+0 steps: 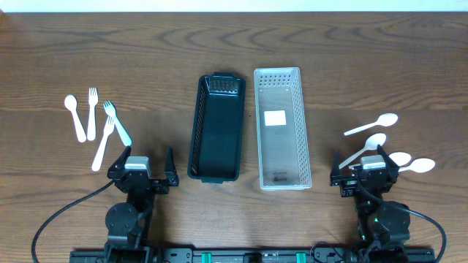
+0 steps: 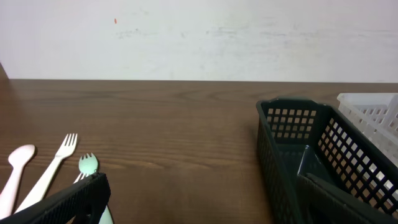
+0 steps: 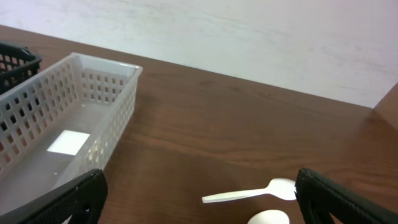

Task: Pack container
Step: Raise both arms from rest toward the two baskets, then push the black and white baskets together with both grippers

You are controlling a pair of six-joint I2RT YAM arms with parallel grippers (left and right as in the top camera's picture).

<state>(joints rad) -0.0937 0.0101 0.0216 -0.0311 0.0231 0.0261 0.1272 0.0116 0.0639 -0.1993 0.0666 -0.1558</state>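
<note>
The two things I am packing sit side by side in the middle of the dark wooden table (image 1: 219, 44), long sides running from the near edge toward the far edge: a black perforated plastic basket (image 1: 194, 131) on the left and a white perforated plastic basket (image 1: 305, 131) just beside it on the right, nearly touching. Both hold no cutlery; the white one has a white label on its floor. My left arm is folded low at the near edge, left of the black basket, wrist pointing toward the far edge. The left gripper (image 1: 148, 155) is spread wide and holds nothing; in the wrist view its right finger overlaps the black basket's near end. My right arm mirrors it at the near edge, right of the white basket. The right gripper (image 1: 363, 162) is also spread wide and grips nothing. A white plastic spoon (image 3: 255, 193) lies on the wood ahead between its fingers. I cannot tell whether anything touches it. Four white spoons in all lie toward the right edge. Toward the left edge lie a white spoon (image 1: 74, 115), two cream forks and a pale green fork (image 1: 117, 123).
</note>
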